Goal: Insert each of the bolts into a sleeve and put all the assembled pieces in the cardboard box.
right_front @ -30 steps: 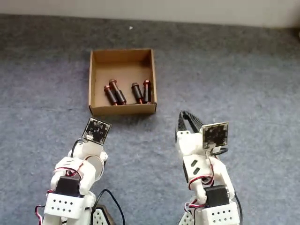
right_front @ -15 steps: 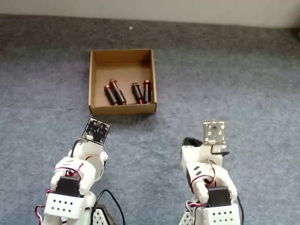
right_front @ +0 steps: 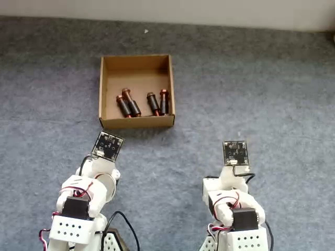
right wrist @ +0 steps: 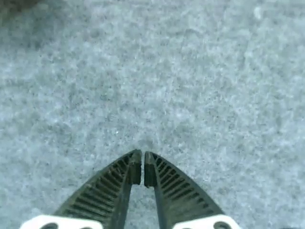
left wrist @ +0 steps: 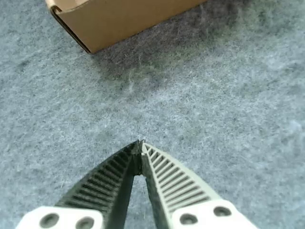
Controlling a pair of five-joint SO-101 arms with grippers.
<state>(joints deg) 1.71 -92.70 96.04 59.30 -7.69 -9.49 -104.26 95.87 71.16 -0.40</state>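
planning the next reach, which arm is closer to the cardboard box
Left. The left arm sits just in front of the cardboard box's near wall. The right arm is off to the side and farther back, over grey carpet.

A grey felt-covered table (right_front: 272, 78) carries one open box (right_front: 136, 122), left of centre and toward the far edge.

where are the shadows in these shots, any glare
High view: even light, with a thin shadow on the grey carpet along the near wall of the open brown cardboard box; no glare. Left wrist view: a shadow patch on the carpet beside the box wall. Right wrist view: carpet mostly evenly lit, no glare.
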